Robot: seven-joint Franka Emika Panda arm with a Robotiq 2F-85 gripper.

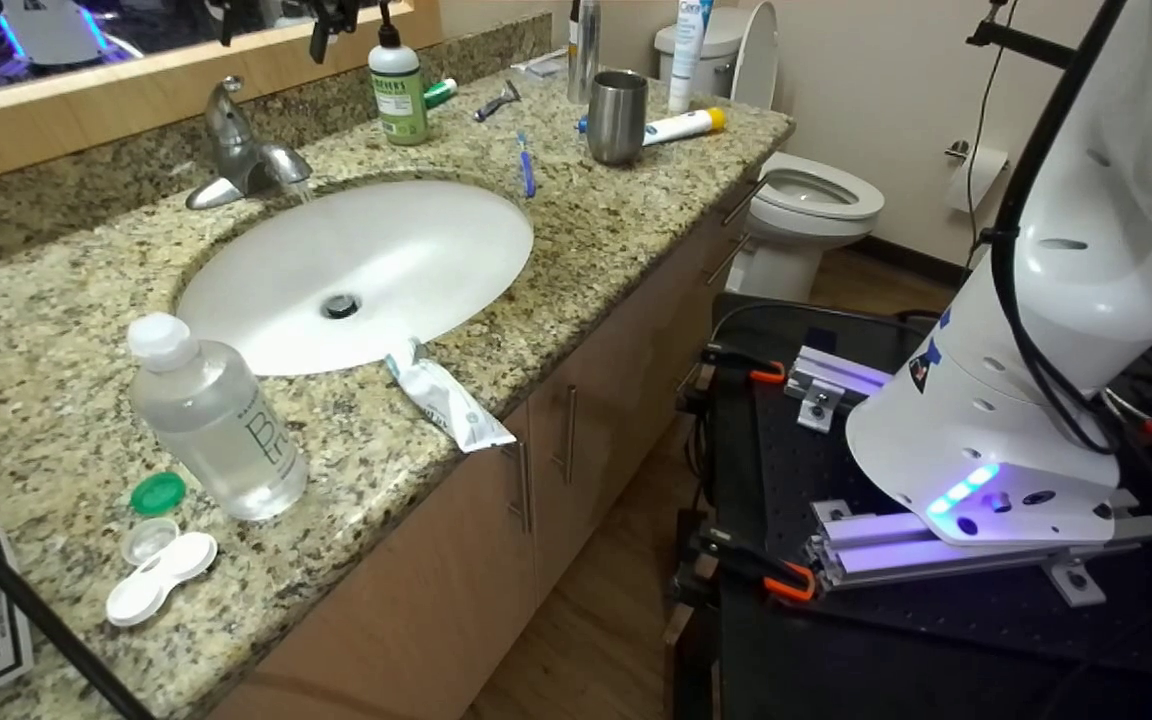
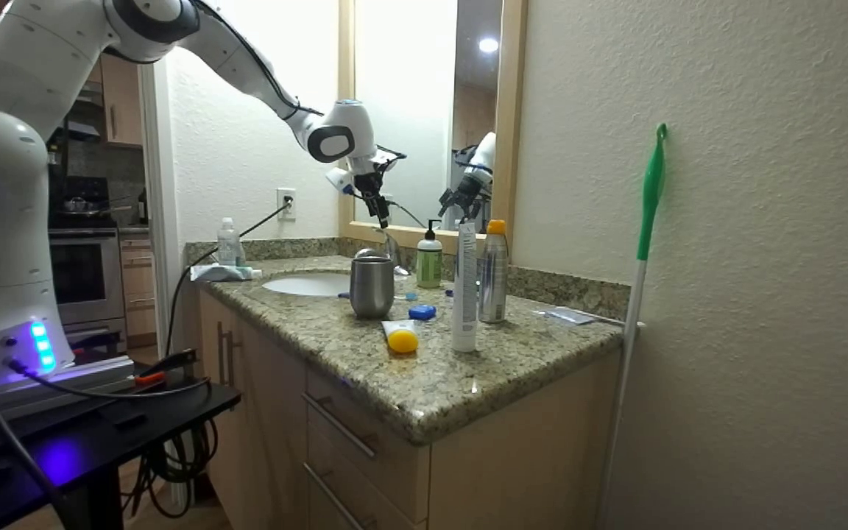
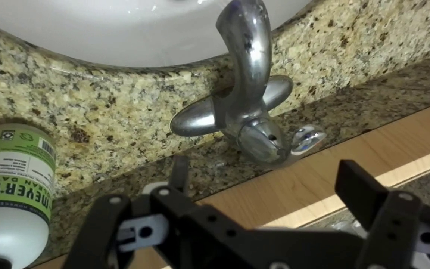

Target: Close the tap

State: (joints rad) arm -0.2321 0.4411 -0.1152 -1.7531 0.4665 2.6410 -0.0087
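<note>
Countertop [image 1: 656, 190] layout, front edge to back edge.
White tube [image 1: 451, 400]: lies at the front edge. Oval sink [image 1: 436, 250]: set behind it. Tap [image 1: 236, 150]: stands between the sink and the back edge. Gripper [image 3: 262, 173]: above the tap, fingers spread apart. Soap bottle [image 1: 399, 95]: upright near the back edge, to one side of the tap.

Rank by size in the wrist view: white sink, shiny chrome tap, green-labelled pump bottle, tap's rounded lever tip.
1. White sink, though cut off
2. Chrome tap, pump bottle: too alike to rank; bottle cut off
3. Lever tip
</note>
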